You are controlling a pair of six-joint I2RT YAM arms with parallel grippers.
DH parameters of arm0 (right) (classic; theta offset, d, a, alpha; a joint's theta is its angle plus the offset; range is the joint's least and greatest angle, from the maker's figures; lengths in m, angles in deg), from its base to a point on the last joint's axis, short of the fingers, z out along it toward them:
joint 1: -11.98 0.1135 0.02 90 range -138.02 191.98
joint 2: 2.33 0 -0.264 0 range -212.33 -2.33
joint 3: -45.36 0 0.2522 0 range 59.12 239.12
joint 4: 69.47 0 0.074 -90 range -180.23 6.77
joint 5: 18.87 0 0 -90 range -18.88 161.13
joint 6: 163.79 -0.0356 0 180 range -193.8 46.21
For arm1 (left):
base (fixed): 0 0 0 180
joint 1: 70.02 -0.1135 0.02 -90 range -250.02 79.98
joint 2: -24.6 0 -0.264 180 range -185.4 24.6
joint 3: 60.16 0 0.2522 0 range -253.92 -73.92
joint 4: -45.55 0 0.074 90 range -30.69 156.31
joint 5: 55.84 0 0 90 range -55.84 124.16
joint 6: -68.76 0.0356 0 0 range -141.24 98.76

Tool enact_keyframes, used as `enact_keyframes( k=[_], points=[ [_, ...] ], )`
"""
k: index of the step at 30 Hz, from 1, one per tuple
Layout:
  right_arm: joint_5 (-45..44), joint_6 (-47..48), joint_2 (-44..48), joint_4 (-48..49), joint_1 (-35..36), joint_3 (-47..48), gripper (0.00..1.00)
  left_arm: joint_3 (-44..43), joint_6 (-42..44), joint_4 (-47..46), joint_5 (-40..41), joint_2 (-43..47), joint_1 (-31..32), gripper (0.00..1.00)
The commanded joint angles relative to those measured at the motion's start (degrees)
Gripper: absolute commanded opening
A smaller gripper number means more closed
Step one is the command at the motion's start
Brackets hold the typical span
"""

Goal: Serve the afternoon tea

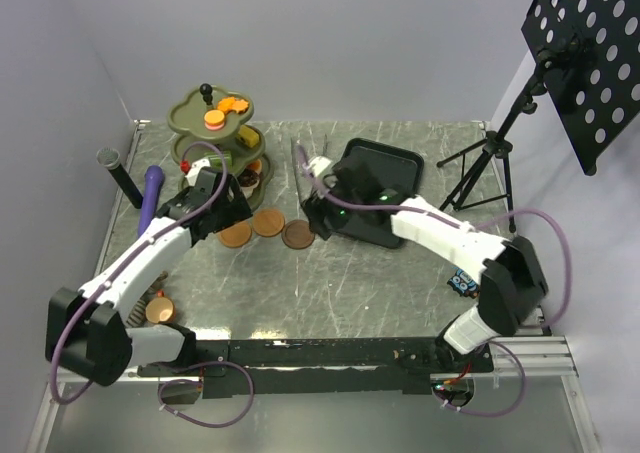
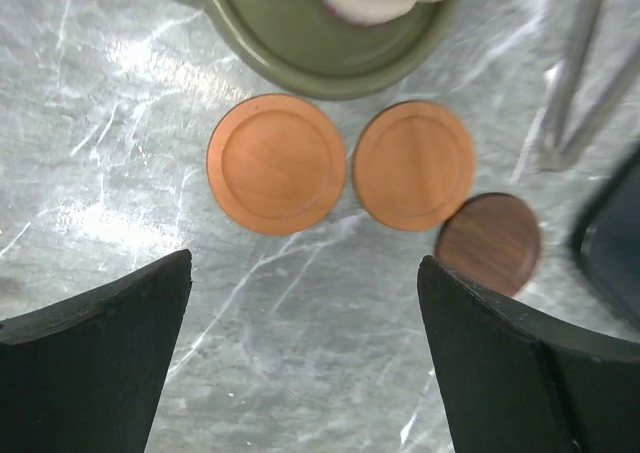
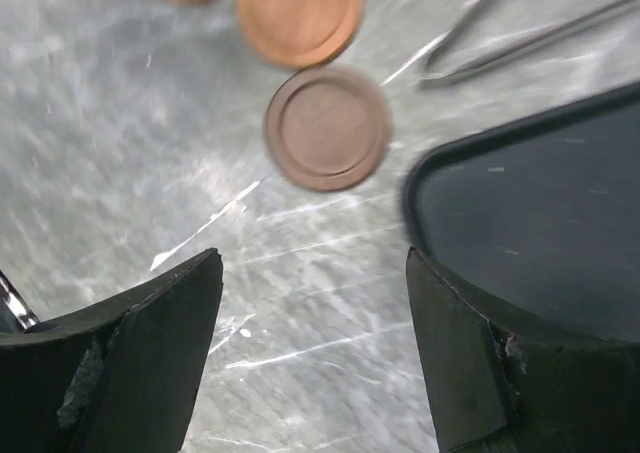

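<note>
We see the left end effector wide and empty over the light saucers. The right end effector, also wide and empty, hangs by the dark saucer.

The olive-green 3-tier stand stands upright at the tabletop's far-left corner, with orange pastries on its top tier. Just in front of its base, 3 round saucers lie flat in a row: light-brown saucer, second light-brown saucer, then dark-brown saucer. A copper cup sits near the near-left corner.
</note>
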Motion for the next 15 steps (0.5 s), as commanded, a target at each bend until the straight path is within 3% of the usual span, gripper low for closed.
enact_keyframes(
  k=[1, 15],
  points=[
    [-1.57, 2.15, -5.11, 1.56, 3.07, -0.61, 0.79, 0.4, -0.27, 1.74, 1.05, 3.53, -0.34, 1.0],
    [-10.62, -2.5, -19.44, 7.01, 9.49, 0.88, 0.69, -5.48, -10.12, 13.87, 4.39, 14.43, -2.62, 1.0]
  ],
)
